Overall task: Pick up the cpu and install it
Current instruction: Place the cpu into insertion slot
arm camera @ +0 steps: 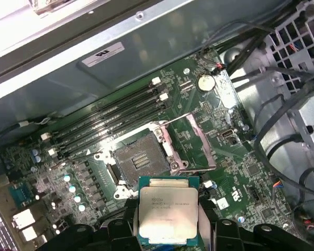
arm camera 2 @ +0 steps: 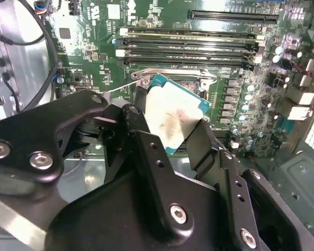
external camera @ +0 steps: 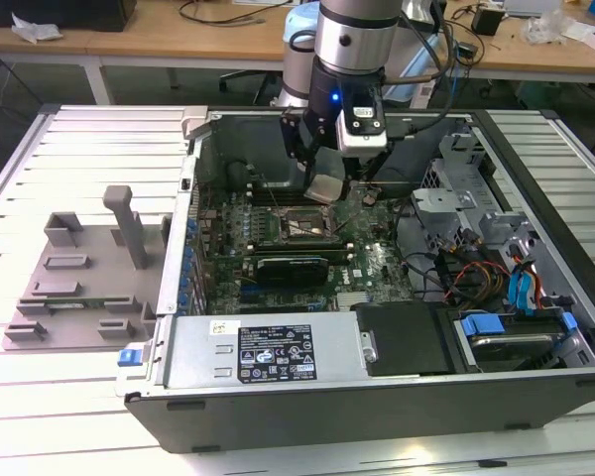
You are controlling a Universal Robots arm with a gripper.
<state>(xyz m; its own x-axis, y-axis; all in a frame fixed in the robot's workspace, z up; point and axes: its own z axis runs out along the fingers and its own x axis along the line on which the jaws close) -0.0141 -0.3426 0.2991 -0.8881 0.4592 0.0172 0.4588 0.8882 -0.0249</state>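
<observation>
The cpu (arm camera: 167, 212) is a flat square chip with a silvery top plate and a teal edge, and my gripper (arm camera: 168, 222) is shut on it. In the second wrist view the cpu (arm camera 2: 172, 117) sits tilted between the black fingers (arm camera 2: 141, 141). In the exterior view the gripper (external camera: 327, 183) hangs inside the open computer case, just above and behind the socket (external camera: 299, 227). The first wrist view shows the black socket (arm camera: 138, 162) bare, its metal bracket (arm camera: 191, 144) swung open, a short way ahead of the held chip.
The computer case (external camera: 377, 397) lies open on a slatted white table. A grey fixture tray (external camera: 79, 278) stands at the exterior view's left. Memory slots (arm camera: 110, 117) run beside the socket. Loose cables (external camera: 456, 278) and drive bays (external camera: 516, 327) crowd the exterior view's right.
</observation>
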